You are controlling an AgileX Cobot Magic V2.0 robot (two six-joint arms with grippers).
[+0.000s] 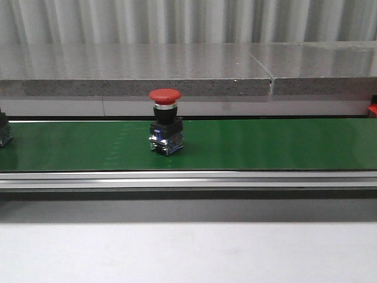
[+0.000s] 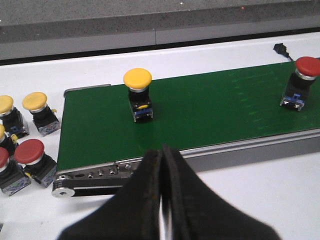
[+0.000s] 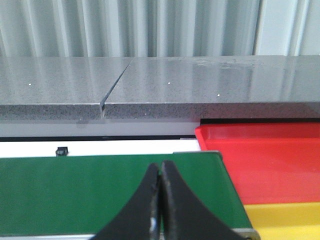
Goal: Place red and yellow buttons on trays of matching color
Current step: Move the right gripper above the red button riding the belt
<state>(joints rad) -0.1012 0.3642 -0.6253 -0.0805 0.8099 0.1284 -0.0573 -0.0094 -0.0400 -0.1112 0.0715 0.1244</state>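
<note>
The left gripper (image 2: 162,200) has its two black fingers pressed together with nothing between them, and it hangs over the white table just on the near side of the green conveyor belt (image 2: 200,115). Past it a yellow button (image 2: 138,92) stands upright on the belt, close to the belt's left end, and a red button (image 2: 301,80) stands upright farther right along the belt. Off the belt's left end, on the white table, sits a cluster of loose buttons (image 2: 25,135), some yellow-capped and some red-capped. The right gripper (image 3: 161,200) is likewise closed and empty, its tips meeting over the right end of the belt (image 3: 100,192). Just beyond that end lie a red tray (image 3: 270,160) on the far side and a yellow tray (image 3: 285,220) on the near side, touching edge to edge. In the front view the red button (image 1: 165,121) stands alone near the middle of the belt (image 1: 265,144), before a grey stone ledge (image 1: 177,71).
</note>
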